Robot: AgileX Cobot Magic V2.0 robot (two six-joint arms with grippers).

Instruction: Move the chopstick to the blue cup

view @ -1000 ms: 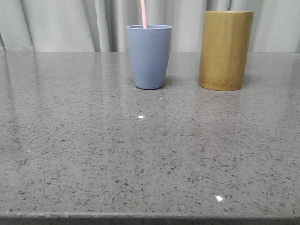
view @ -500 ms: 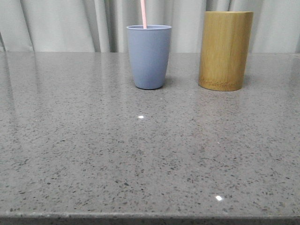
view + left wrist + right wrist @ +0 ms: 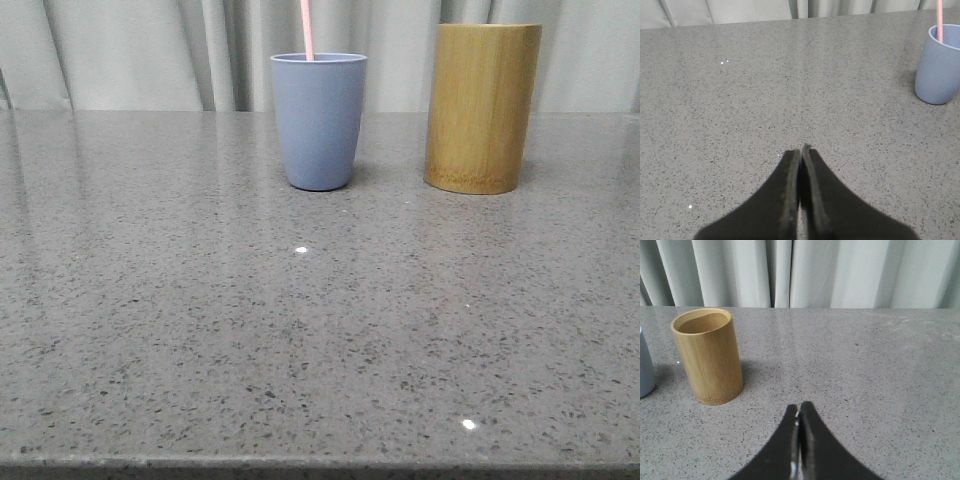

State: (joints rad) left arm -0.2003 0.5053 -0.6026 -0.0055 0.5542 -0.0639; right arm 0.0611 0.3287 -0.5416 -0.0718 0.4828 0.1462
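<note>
The blue cup (image 3: 318,120) stands upright at the back of the grey table, and a pale pink chopstick (image 3: 307,30) rises out of it past the top of the front view. From the left wrist the same blue cup (image 3: 938,65) and chopstick (image 3: 939,20) show far off to one side. My left gripper (image 3: 801,148) is shut with nothing between its fingers, well away from the cup. My right gripper (image 3: 799,405) is also shut and empty, a short way from the bamboo holder. Neither gripper appears in the front view.
A taller yellow-brown bamboo cylinder (image 3: 481,108) stands to the right of the blue cup; from the right wrist the bamboo cylinder (image 3: 708,356) shows an open top and nothing sticking out of it. Pale curtains (image 3: 130,50) hang behind the table's far edge.
</note>
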